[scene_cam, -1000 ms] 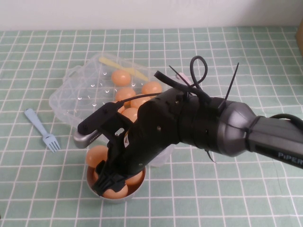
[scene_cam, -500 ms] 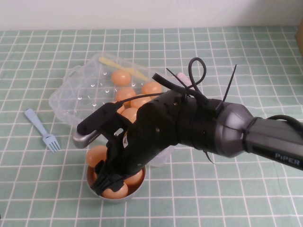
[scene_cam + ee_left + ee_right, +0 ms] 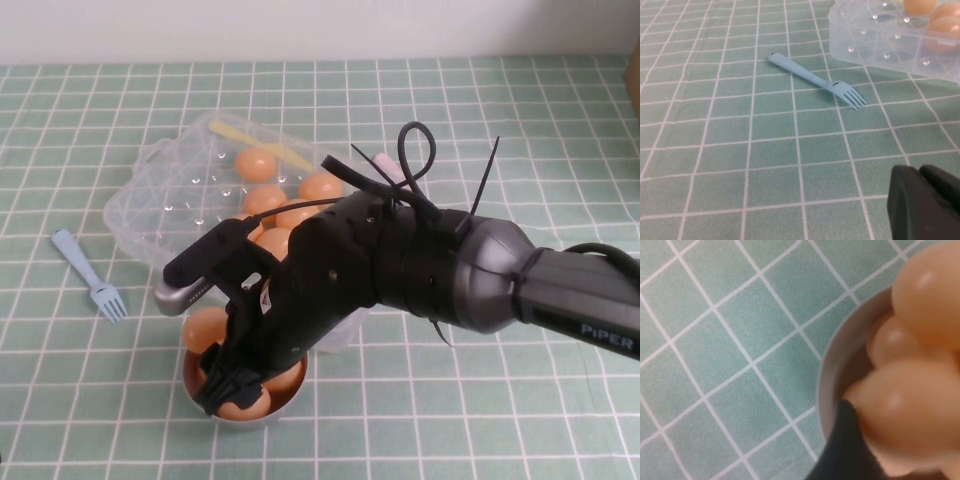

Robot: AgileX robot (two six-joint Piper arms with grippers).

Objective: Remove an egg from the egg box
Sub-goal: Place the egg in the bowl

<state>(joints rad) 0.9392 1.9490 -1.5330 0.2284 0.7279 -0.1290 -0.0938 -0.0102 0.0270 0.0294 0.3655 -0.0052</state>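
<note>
The egg box (image 3: 160, 200) is a clear plastic tray at the back left, with several orange-tan eggs (image 3: 256, 163) in its right wells. My right gripper (image 3: 225, 385) reaches down into a small grey bowl (image 3: 240, 421) in front of the box. The bowl holds several eggs. In the right wrist view one egg (image 3: 910, 410) lies right against the gripper, on top of the others inside the bowl's rim (image 3: 827, 380). My left gripper (image 3: 922, 200) is shut and empty, low over the cloth to the left of the box (image 3: 880, 42), and is out of the high view.
A light blue fork (image 3: 90, 275) lies on the green checked cloth left of the box; it shows as the fork (image 3: 815, 80) in the left wrist view. A yellow utensil (image 3: 262, 143) rests in the box's far side. The right arm's body covers the box's near right corner.
The right arm has shifted only very slightly over the bowl. The eggs, box and fork stay where they were.
</note>
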